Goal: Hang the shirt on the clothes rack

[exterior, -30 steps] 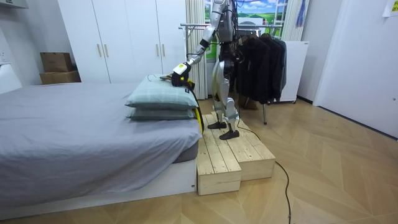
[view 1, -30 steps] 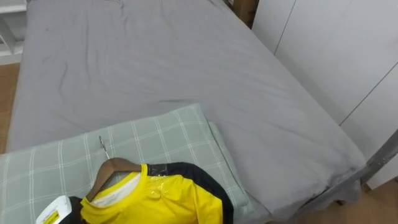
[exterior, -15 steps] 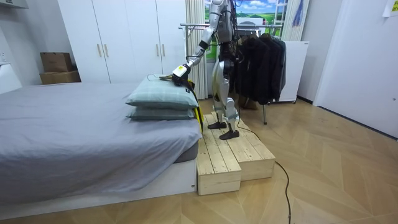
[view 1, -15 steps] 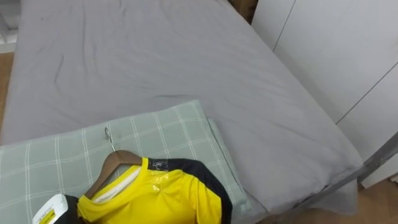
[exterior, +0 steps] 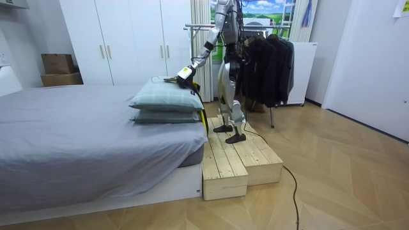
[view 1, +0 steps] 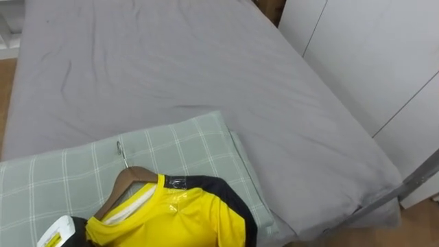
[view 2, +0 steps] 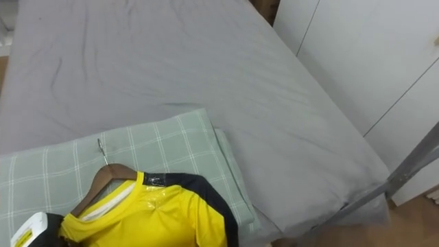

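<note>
A yellow shirt (view 1: 175, 219) on a hanger (view 1: 127, 184) lies on the pillow (view 1: 171, 147), lower left. The left hand (view 1: 60, 232) is against it; its grip cannot be told.

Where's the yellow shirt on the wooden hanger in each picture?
Left eye view: the yellow shirt with black trim, on a wooden hanger, lies bottom centre-left on the green checked pillow.
Right eye view: bottom left, on that pillow.
Room view: upper middle, hanging off the pillow end on the room view's right.
Shared landmark: the green checked pillow.
</note>
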`<state>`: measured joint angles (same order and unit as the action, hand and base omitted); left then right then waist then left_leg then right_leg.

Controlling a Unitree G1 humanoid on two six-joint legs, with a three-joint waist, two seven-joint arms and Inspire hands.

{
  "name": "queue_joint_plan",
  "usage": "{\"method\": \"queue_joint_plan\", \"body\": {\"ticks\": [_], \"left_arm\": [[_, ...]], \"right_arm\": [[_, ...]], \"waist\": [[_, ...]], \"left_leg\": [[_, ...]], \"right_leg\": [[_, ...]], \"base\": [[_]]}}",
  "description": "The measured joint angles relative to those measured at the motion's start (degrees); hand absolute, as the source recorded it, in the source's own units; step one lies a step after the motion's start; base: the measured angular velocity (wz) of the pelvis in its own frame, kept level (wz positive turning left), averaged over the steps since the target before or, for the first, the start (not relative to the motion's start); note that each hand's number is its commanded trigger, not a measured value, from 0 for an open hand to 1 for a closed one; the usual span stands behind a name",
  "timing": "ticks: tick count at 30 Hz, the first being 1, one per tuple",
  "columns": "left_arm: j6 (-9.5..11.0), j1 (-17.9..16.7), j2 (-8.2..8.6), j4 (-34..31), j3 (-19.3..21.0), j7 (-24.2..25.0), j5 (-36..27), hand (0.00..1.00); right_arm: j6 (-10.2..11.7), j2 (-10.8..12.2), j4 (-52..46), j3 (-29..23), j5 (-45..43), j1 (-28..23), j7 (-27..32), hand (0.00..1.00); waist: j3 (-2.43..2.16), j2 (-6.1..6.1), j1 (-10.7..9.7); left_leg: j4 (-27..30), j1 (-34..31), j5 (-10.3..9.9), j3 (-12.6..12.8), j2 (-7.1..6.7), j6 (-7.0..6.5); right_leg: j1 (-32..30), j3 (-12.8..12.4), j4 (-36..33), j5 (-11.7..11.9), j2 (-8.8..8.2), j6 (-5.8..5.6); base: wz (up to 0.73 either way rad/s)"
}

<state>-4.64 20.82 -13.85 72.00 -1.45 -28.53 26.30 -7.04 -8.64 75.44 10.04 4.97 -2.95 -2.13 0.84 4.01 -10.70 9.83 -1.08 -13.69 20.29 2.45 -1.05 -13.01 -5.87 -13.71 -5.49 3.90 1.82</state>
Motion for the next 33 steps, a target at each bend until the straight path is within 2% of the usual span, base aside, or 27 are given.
{"method": "queue_joint_plan", "body": {"ticks": [3,5,8,12,15,20,23,28,31,33], "left_arm": [[-0.03,-0.02,0.00,-0.02,-0.16,-0.02,-1.10,1.00],[0.00,-0.03,0.13,-0.03,-0.40,-0.06,-1.12,1.00],[0.17,-0.01,0.24,-0.57,-1.76,-0.20,-2.05,1.00],[1.17,-0.04,0.73,-0.65,-2.40,-1.37,-2.06,1.00],[1.28,-0.77,1.48,-1.92,-2.76,-2.31,-2.04,1.00],[1.53,-2.24,1.74,-4.93,-3.27,-3.05,-2.04,1.00],[2.77,-3.45,1.96,-5.55,-3.27,-4.36,-2.03,1.00],[2.84,-4.16,3.25,-7.62,-3.29,-6.53,-1.95,1.00],[2.74,-5.85,3.36,-12.24,-3.28,-6.98,-1.67,1.00],[2.74,-7.76,3.37,-18.06,-3.29,-6.99,-1.49,1.00]], "right_arm": [[0.09,-0.04,-0.11,0.05,0.04,0.10,0.26,0.00],[0.25,-0.03,-0.11,0.05,0.09,0.36,0.28,0.00],[1.72,-0.06,-0.25,0.03,1.81,0.77,0.93,0.00],[4.24,-0.14,-0.76,0.00,4.88,0.89,2.10,0.00],[5.03,-0.27,-0.48,-0.06,6.16,0.76,2.21,0.00],[5.82,-0.34,-0.34,-0.05,6.81,0.79,2.20,0.00],[5.82,-0.41,-0.12,-0.06,6.93,0.59,2.24,0.00],[5.74,-0.50,0.04,-0.07,8.05,0.58,2.36,0.00],[5.74,-0.64,0.11,-0.20,8.71,0.64,2.47,0.00],[5.74,-0.73,0.17,-0.21,9.07,1.00,2.68,0.00]], "waist": [[-0.06,-0.90,0.08],[0.09,-1.60,0.09],[0.14,-2.77,-0.03],[0.20,-3.57,-0.02],[0.15,-3.84,0.00],[0.07,-3.97,0.01],[0.06,-4.02,0.08],[0.00,-4.10,0.23],[-0.12,-4.29,0.26],[-0.17,-4.36,0.69]], "left_leg": [[0.00,0.10,0.00,0.00,0.00,0.00],[-0.01,0.31,0.00,-0.01,0.00,0.00],[-0.01,0.35,0.00,-0.36,0.08,0.00],[-0.02,0.74,0.03,-0.95,0.24,0.05],[-0.02,1.23,0.04,-1.81,0.26,0.07],[-0.02,1.94,0.05,-3.20,0.07,0.07],[-0.03,3.00,0.05,-3.42,0.13,0.07],[-0.06,3.95,0.05,-4.66,0.08,0.07],[-0.03,4.05,0.05,-5.18,0.10,0.07],[-0.03,3.99,0.05,-5.52,0.12,0.07]], "right_leg": [[0.13,-0.05,-0.01,0.01,0.03,0.00],[0.31,-0.04,-0.06,0.01,0.04,0.00],[0.61,0.54,0.06,0.01,-0.06,0.00],[1.69,1.64,0.76,0.06,-0.18,0.11],[2.53,2.37,1.21,0.10,-0.35,0.18],[3.66,3.15,1.35,-0.13,-0.61,0.21],[5.26,3.63,2.09,-0.13,-0.70,0.20],[6.70,4.73,2.31,-0.13,-0.91,0.20],[7.22,5.33,2.83,-0.10,-0.99,0.23],[7.25,5.72,2.81,-0.08,-1.01,0.25]], "base": [[0.00],[0.00],[0.08],[0.13],[0.13],[0.11],[0.08],[0.11],[0.10],[0.09]]}}
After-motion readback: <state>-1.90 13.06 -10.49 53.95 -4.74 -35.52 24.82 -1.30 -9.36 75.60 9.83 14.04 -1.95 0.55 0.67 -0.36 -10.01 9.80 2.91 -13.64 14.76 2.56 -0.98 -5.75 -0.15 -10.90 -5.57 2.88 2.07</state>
